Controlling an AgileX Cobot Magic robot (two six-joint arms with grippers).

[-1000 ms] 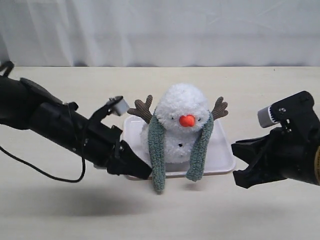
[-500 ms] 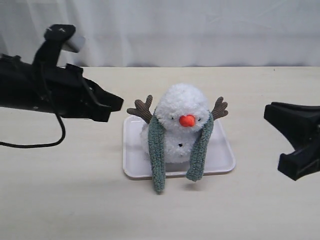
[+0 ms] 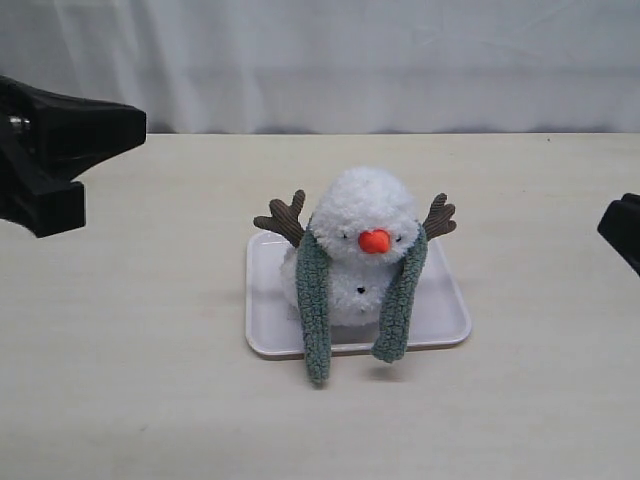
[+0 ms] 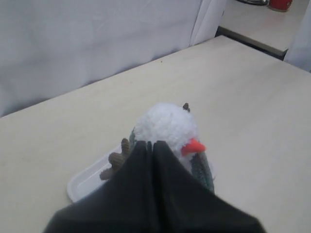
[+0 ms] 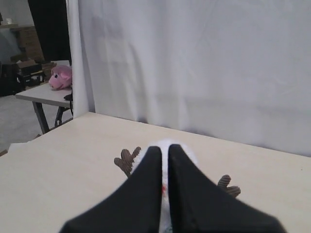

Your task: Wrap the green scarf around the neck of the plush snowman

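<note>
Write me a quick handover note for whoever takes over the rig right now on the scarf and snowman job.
Left pincer: shut, empty, clear of the toy.
Right pincer: shut, empty, also clear.
Plush snowman sits upright on the white tray.
Green scarf is draped over the neck; both ends hang down the front, uncrossed, reaching the tray's front rim.
Done: scarf is on.
Left: probably cross the ends if a full wrap is wanted.
</note>
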